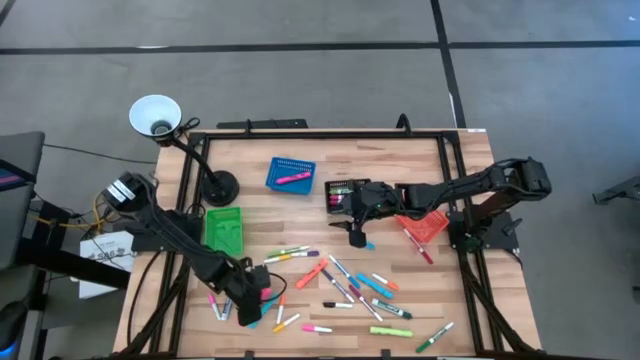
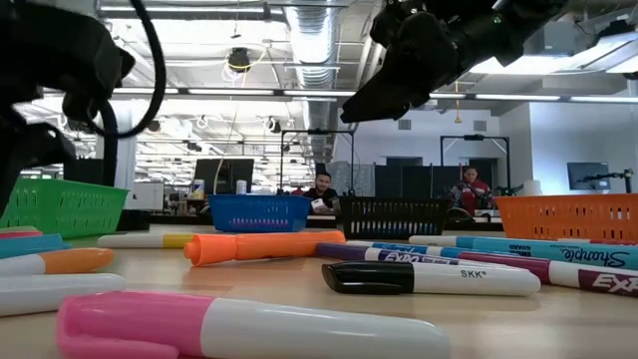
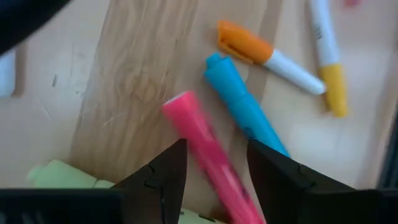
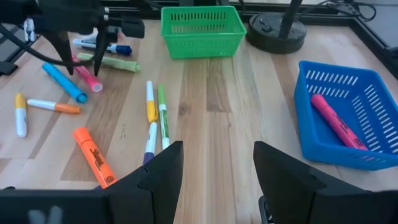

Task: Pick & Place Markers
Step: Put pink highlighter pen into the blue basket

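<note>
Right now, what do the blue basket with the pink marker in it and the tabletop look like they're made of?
The blue slotted basket looks like moulded plastic, slightly glossy: thin, evenly spaced ribs and one uniform colour. The tabletop looks like pale wood planks with a smooth matte finish: grain lines and board seams show, though it could be veneer or laminate. The pink marker in the basket looks like plastic.

Pink marker (image 3: 208, 152), blue marker (image 3: 242, 106), green bin (image 4: 202, 30).

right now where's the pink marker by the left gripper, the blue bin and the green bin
pink marker (image 3: 202, 146), left wrist view, middle of its barrel between the fingers
blue bin (image 4: 339, 84), right wrist view, slotted wall at its rim
green bin (image 4: 200, 32), right wrist view, front mesh wall
</note>
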